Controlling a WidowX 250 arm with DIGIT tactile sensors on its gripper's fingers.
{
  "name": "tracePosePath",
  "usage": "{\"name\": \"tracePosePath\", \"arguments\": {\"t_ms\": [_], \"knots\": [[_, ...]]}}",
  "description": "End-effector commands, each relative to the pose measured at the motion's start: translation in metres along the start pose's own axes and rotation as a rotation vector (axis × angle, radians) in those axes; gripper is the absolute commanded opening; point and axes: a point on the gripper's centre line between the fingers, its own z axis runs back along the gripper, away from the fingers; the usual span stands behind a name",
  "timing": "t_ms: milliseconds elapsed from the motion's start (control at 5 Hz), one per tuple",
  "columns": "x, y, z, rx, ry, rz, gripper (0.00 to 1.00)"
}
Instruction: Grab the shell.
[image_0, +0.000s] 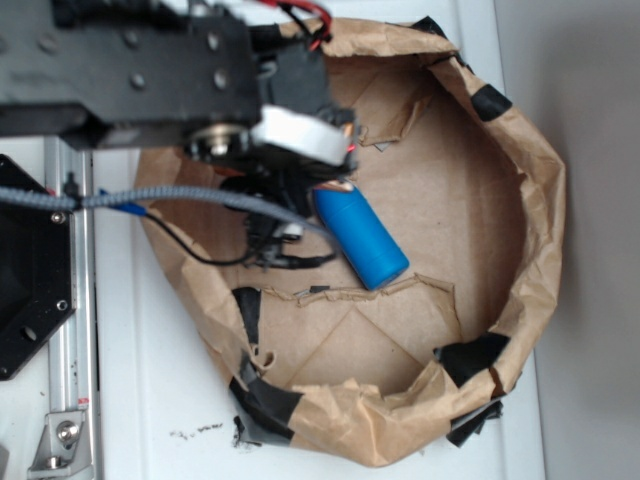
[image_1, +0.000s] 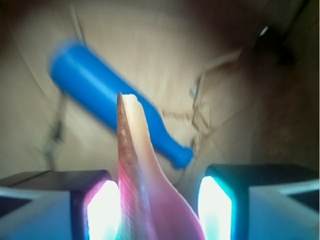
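Pinkish shell (image_1: 145, 200) between claw (image_1: 160, 205) pads, gap at right; blue bottle (image_1: 107, 97) beyond, paper wall (image_0: 535, 200) well clear

You will find nothing to read here: no words, labels, brands or numbers show on the blue bottle (image_0: 361, 238), on the brown paper basket (image_0: 540, 200) around it, or on the black arm above it.
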Motion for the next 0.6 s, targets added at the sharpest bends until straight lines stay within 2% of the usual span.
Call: {"name": "tracePosePath", "arguments": {"t_ms": [0,200,400], "knots": [[0.0314,-0.0163,0.0316,-0.028,-0.075,0.109,0.0],[0.0323,-0.0197,0.0272,-0.031,-0.071,0.176,0.0],[0.0266,-0.0209,0.024,-0.007,-0.068,0.205,0.0]]}}
